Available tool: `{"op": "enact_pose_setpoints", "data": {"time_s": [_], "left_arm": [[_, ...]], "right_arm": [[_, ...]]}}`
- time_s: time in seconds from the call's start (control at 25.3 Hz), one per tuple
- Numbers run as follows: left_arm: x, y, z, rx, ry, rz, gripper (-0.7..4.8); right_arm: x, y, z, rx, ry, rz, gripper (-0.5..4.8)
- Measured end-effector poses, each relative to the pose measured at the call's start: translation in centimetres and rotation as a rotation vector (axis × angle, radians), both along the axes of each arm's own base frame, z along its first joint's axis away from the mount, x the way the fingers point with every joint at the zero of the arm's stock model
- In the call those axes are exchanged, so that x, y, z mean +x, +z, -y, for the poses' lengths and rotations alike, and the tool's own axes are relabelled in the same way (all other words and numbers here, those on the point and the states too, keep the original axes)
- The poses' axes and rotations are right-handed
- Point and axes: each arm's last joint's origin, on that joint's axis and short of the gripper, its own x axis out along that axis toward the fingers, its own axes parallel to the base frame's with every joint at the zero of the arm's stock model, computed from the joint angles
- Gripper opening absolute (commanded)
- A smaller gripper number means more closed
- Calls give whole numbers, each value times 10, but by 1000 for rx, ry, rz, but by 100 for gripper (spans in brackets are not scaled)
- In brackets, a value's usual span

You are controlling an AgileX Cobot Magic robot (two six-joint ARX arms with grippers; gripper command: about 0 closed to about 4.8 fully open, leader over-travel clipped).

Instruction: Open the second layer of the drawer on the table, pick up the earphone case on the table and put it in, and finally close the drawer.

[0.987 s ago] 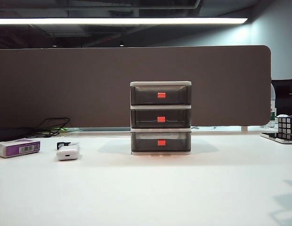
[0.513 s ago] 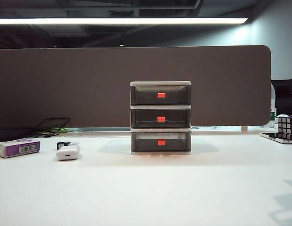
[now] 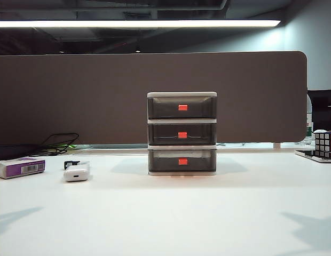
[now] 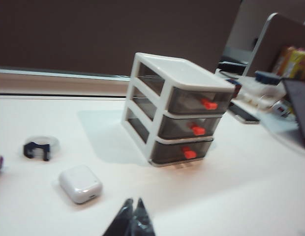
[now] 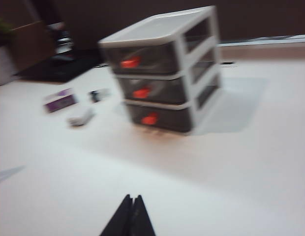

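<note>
Non-task items: purple-and-white flat box (image 3: 20, 167), small black object (image 3: 71, 164), black cables (image 3: 61, 143) before brown partition (image 3: 75, 96), Rubik's cube (image 3: 325, 143), all well apart from either arm's fingertips.

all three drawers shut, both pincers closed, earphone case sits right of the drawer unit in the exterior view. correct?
One slip: the earphone case lies left of the drawer, not right, as the exterior view shows. The rest holds: all three layers, including the second layer, are shut, and the left pincer and right pincer are both closed, clear of everything.
</note>
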Motion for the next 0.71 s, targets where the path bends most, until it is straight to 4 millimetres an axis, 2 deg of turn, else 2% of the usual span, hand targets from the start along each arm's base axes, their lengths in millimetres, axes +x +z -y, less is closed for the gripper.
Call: {"op": "enact_pose_setpoints", "data": {"time_s": [0.16, 0.47, 0.71], "left_arm": [[0, 0, 0, -84, -12, -50, -4], [-2, -2, 3, -95, -142, -87, -5], [-3, -10, 5, -115, -180, -200, -5]], "right_arm": [[-2, 0, -2, 12, 97, -4, -5], [-2, 0, -3, 64, 105, -43, -5], [-2, 0, -3, 112, 114, -81, -5]]}}
